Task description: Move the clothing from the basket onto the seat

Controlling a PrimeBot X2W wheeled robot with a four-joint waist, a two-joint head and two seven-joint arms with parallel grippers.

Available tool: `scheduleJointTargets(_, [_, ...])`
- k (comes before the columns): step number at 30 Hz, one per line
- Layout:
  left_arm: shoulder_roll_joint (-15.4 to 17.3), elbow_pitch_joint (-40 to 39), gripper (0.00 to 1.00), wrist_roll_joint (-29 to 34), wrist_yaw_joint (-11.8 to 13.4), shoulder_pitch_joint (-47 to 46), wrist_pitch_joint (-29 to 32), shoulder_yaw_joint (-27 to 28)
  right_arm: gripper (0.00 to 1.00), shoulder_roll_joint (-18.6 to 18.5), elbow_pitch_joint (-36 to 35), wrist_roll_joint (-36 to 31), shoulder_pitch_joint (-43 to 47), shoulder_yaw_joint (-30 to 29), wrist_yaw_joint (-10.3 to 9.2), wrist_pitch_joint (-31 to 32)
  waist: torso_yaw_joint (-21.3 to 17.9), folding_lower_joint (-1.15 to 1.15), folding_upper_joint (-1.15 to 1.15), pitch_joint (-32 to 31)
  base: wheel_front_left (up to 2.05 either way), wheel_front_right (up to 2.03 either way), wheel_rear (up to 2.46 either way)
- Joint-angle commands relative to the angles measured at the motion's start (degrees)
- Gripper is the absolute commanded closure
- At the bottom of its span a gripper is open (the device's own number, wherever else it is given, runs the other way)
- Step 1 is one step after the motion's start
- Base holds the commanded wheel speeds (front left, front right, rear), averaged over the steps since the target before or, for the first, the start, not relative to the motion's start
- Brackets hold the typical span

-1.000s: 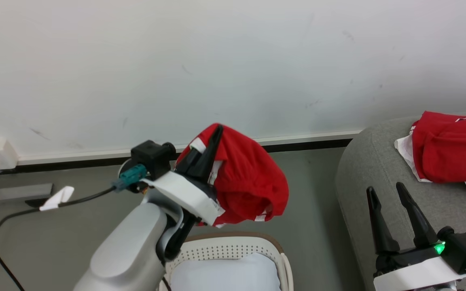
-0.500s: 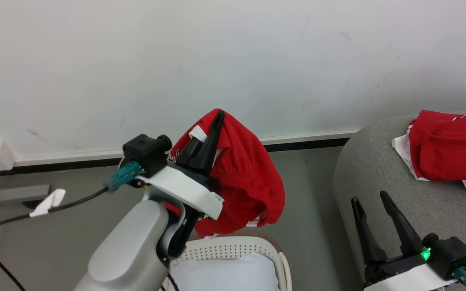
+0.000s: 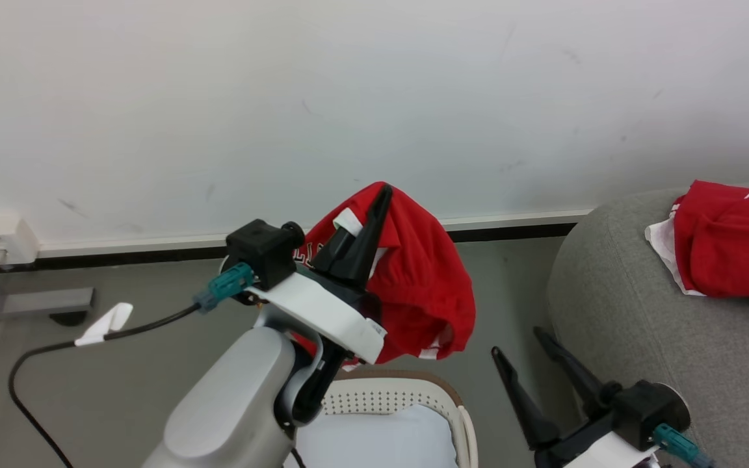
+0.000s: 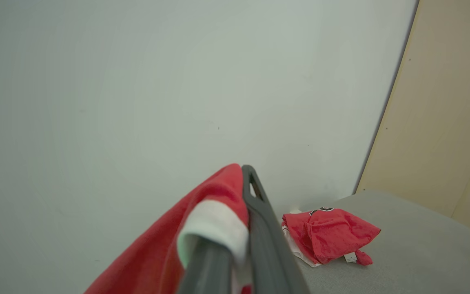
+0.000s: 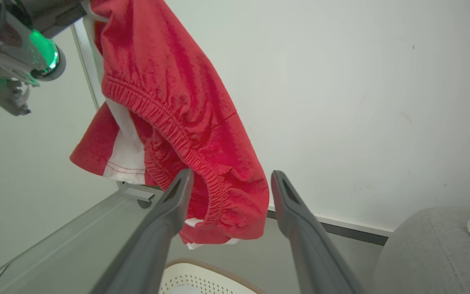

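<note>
Left end effector (image 3: 380,198) is clamping red shorts (image 3: 426,286) above basket (image 3: 400,396); right end effector (image 3: 516,342) is gaping wide. Right wrist view is showing waistband elastic (image 5: 165,118); jersey (image 3: 732,253) is lying on seat (image 3: 641,312).

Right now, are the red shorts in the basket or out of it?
Out. The shorts hang in the air above the basket, pinched in the left gripper.

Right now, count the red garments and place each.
2. Red shorts hang from the left gripper above the basket; the red top lies on the seat. Others may be hidden.
</note>
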Motion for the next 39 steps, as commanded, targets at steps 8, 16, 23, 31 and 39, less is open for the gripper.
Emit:
scheduleJointTargets(8, [-1.91,-1.77,1.00,-0.30,-0.65,0.48,1.12,-3.05,0.00,1.31,10.17,0.74,-7.33,8.25,-0.13,-0.17,3.27,0.00,0.00,-0.34,0.00,0.00,0.00])
scheduleJointTargets(16, [-3.35,-4.86,1.00,-0.91,-1.76,2.10,3.47,-7.46,0.00,2.81,19.16,0.23,-11.48,9.98,-0.13,-0.17,7.59,0.00,0.00,-0.92,0.00,0.00,0.00])
scheduleJointTargets(23, [-4.14,-7.18,1.00,-2.54,-2.64,3.73,5.50,-11.03,0.00,3.18,20.60,-1.58,-12.76,8.29,-0.13,-0.17,10.95,0.00,0.00,-1.35,0.00,0.00,0.00])
scheduleJointTargets(31, [-3.93,-7.79,1.00,-3.10,-2.58,4.23,6.05,-11.87,1.00,3.26,18.99,-2.54,-12.23,6.40,-0.13,-0.17,12.22,0.00,0.00,-1.24,0.00,0.00,0.00])
scheduleJointTargets(39, [-2.83,-7.02,1.00,-3.61,-1.65,4.41,5.06,-10.59,1.00,2.90,16.46,-1.50,-10.50,4.27,-0.13,-0.17,11.72,0.00,0.00,-0.95,0.00,0.00,0.00])
